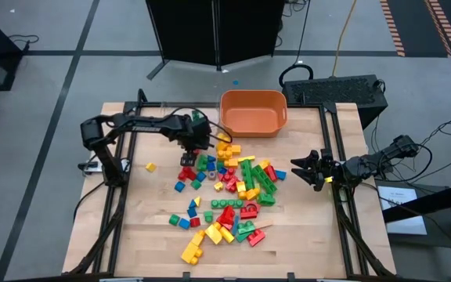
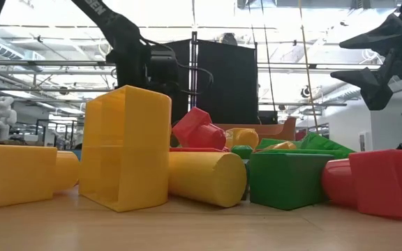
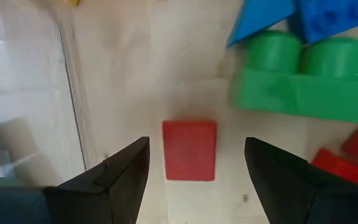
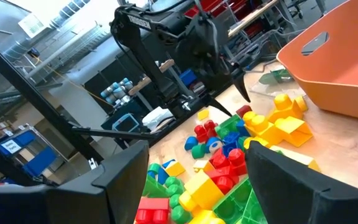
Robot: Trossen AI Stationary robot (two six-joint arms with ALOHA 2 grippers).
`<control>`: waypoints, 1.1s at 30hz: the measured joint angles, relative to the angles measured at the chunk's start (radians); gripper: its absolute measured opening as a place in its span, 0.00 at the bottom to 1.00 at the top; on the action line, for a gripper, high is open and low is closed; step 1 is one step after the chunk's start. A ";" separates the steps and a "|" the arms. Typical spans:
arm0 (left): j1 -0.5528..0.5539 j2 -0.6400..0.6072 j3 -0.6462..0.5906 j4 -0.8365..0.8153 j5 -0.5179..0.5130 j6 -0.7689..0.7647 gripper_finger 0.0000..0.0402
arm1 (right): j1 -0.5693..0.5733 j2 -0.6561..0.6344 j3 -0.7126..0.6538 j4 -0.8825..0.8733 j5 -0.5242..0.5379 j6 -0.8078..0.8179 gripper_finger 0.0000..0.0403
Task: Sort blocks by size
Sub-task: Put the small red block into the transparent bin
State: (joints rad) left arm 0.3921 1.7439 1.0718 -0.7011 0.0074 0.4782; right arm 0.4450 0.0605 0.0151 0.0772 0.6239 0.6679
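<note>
Wooden table (image 1: pixel 304 235) holds the blocks (image 1: pixel 229 196) piled in its middle. Left gripper (image 3: pixel 194 163) hangs spread around a small red block (image 3: pixel 189 150) at the pile's far-left edge, not pinching. Right gripper (image 1: pixel 304 168) waits spread, right.

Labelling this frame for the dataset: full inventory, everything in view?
Small plastic toy blocks: dozens, too many to count; red, yellow, green, blue; heaped mid-table.
Stray yellow block: one, apart on the pile's left.
Small flat red block: one, on the wood between the left gripper's fingers, untouched.
Orange plastic tub: one, at the table's far edge.
Wooden table: one, light wood, black frame.
Left gripper: open, at the pile's far left edge.
Right gripper: open, waiting at the table's right side, holding nothing.
</note>
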 joint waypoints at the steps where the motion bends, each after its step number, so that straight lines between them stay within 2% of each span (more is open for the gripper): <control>1: 0.005 0.006 0.000 0.000 0.000 0.000 0.66 | 0.000 0.000 0.000 0.000 0.000 0.000 0.65; 12: 0.011 0.070 0.004 0.015 -0.005 -0.001 0.63 | 0.000 0.000 0.000 0.000 0.000 -0.001 0.65; 15: 0.005 0.081 0.005 0.009 -0.014 -0.001 0.55 | 0.000 0.000 0.000 0.000 0.000 -0.001 0.65; 21: 0.004 0.084 0.007 0.009 0.003 -0.059 0.30 | 0.000 0.000 0.000 0.000 0.000 0.000 0.65; 28: -0.018 0.028 0.008 -0.040 0.072 -0.177 0.30 | 0.000 0.000 0.000 0.000 0.000 0.001 0.65; 33: -0.043 -0.039 0.009 -0.078 0.071 -0.212 0.30 | 0.000 0.000 0.000 0.000 0.000 -0.002 0.65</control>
State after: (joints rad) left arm 0.3495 1.7044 1.0809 -0.7789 0.0783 0.2665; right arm 0.4450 0.0605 0.0147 0.0773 0.6242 0.6657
